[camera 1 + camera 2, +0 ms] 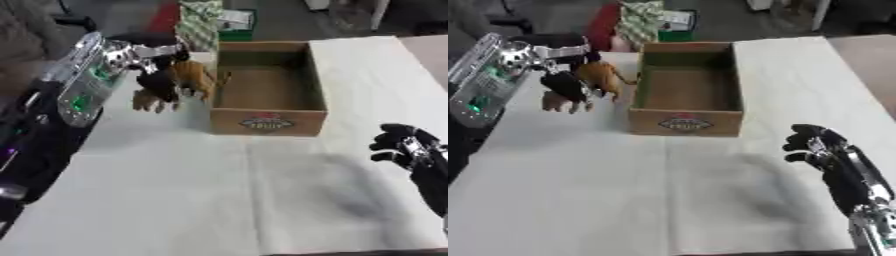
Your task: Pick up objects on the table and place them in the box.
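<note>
Just left of the box (269,122) rim, left hand (160,82) clutching brown toy (194,76).

A robot test area is indicated — likely a lab. A table (262,200) covered in plain white sheeting is seen on a grey floor (280,22); clutter is piled beyond the far edge — green-and-white patterned material (199,25) and a red item (164,17).

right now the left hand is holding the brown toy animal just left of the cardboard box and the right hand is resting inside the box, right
Not quite. The right hand is not inside the cardboard box; it hovers over the white table near the lower right corner, in front of the box, holding nothing. The right eye view shows this best. The rest stands: the left hand holds the brown toy animal just left of the box.
</note>
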